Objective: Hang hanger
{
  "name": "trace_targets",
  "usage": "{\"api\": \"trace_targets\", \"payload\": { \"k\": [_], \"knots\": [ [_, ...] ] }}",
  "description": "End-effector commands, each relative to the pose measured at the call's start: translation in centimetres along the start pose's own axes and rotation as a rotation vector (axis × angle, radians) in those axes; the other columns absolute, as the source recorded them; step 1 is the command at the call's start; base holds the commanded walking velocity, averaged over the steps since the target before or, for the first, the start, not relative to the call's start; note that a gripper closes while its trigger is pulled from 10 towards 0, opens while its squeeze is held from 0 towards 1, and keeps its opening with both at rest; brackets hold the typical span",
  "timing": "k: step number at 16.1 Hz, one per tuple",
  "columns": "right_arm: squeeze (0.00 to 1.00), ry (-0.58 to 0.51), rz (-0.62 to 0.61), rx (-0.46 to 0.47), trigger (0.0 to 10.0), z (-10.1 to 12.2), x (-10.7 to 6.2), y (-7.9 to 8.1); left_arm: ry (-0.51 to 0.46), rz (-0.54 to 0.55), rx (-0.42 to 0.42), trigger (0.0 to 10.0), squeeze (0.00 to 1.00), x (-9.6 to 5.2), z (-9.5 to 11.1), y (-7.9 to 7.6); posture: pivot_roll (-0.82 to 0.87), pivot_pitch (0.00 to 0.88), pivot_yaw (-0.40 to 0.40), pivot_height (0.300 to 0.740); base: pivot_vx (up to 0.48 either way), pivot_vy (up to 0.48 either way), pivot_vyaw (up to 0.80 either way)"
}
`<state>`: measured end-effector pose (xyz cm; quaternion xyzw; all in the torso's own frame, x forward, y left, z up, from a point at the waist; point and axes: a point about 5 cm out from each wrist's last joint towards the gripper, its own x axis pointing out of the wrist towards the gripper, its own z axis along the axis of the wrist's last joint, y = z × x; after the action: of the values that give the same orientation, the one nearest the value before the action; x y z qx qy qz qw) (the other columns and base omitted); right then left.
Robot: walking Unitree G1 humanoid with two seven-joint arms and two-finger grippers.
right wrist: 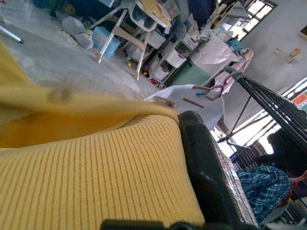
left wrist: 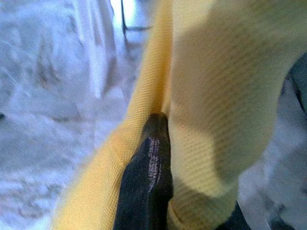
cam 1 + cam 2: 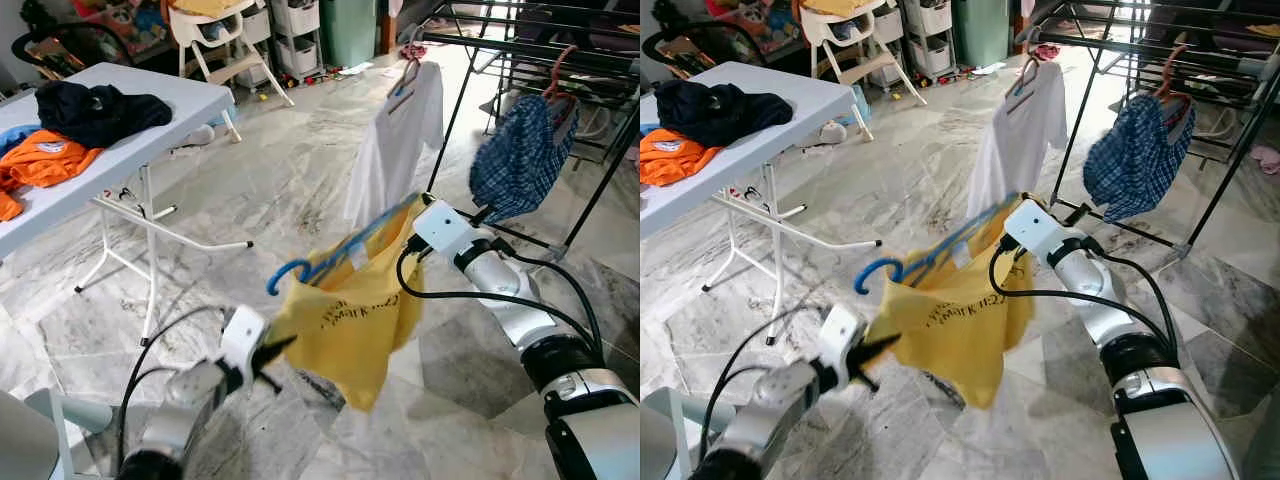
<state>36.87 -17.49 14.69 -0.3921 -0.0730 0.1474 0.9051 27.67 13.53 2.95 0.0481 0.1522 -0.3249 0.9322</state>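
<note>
A yellow shirt [image 3: 350, 310] hangs on a blue hanger [image 3: 300, 268] held in the air between my two arms. My right gripper [image 3: 405, 215] is shut on the shirt's upper end where the hanger runs in. My left gripper [image 3: 282, 350] is shut on the shirt's lower left edge; its black finger [image 2: 146, 182] presses into the yellow cloth [image 2: 206, 105]. In the right wrist view a black finger [image 1: 211, 177] lies against the ribbed yellow fabric [image 1: 96, 177]. The dark drying rack [image 3: 540, 50] stands at the back right.
A white shirt [image 3: 400, 140] and a blue checked garment [image 3: 520, 155] hang on the rack. A white folding table [image 3: 110, 150] at the left carries orange and dark clothes. Marble floor lies between; a high chair and storage drawers stand at the back.
</note>
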Motion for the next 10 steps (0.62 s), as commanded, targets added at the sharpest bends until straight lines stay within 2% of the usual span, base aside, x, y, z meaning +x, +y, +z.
{"api": "trace_targets", "payload": {
  "k": [1, 2, 4, 5, 7, 8, 10],
  "knots": [
    [0.0, 0.027, -0.009, 0.004, 10.0, -0.4, -0.1, 0.4, -0.027, 0.063, 0.049, 8.9, 0.0, -0.2, 0.7, 0.9, -0.13, 0.029, 0.139, 0.74, 0.0, 0.0, 0.0],
    [0.0, 0.068, 0.004, 0.011, 10.0, -1.3, -0.4, 1.1, -0.064, 0.086, 0.051, 9.6, 0.0, -0.1, 1.4, 0.9, -0.13, 0.027, 0.136, 0.74, 0.0, 0.0, 0.0],
    [0.0, 0.133, 0.022, 0.038, 10.0, -2.5, -1.0, 2.2, -0.112, 0.115, 0.028, 9.5, 0.0, 0.2, 2.1, 1.0, -0.12, 0.023, 0.132, 0.74, 0.0, 0.0, 0.0],
    [0.0, 0.173, 0.042, 0.057, 10.0, -3.4, -1.6, 3.1, -0.134, 0.118, 0.019, 9.8, 0.0, 0.3, 2.5, 0.8, -0.12, 0.02, 0.129, 0.74, 0.0, 0.0, 0.0],
    [0.0, 0.247, 0.083, 0.093, 10.0, -4.8, -2.7, 4.8, -0.152, 0.114, 0.023, 9.6, 0.0, 0.4, 2.7, 0.3, -0.11, 0.017, 0.127, 0.74, 0.0, 0.0, 0.0],
    [0.0, 0.337, 0.148, 0.117, 10.0, -6.2, -3.8, 6.5, -0.164, 0.111, 0.022, 9.7, 0.0, 0.5, 2.8, 0.0, -0.11, 0.018, 0.128, 0.74, 0.0, 0.0, 0.0],
    [0.0, 0.384, 0.149, 0.181, 10.0, -6.9, -4.5, 7.2, -0.177, 0.105, 0.02, 9.5, 0.0, 0.4, 3.1, 0.0, -0.11, 0.019, 0.131, 0.74, 0.0, 0.0, 0.0]
  ]
}}
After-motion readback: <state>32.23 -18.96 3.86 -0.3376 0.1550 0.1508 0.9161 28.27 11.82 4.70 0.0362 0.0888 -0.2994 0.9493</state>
